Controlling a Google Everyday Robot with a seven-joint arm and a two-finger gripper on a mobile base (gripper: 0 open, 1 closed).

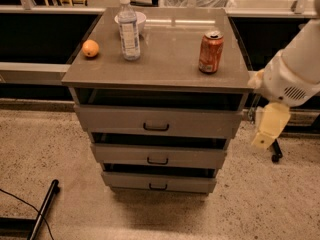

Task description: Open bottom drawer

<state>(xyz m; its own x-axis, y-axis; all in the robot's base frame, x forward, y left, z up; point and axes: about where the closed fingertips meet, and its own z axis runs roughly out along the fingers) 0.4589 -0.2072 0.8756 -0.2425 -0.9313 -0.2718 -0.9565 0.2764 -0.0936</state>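
In the camera view the bottom drawer sits lowest under the surface. Our end effector hangs well apart at right, and it is spread fully open. The front looks rigid, so probably we should hook its small dark handle at centre.

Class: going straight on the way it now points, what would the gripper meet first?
Probably the speckled floor, right of the bottom drawer; the gripper hangs beside the cabinet, pointing down. Depth unclear.
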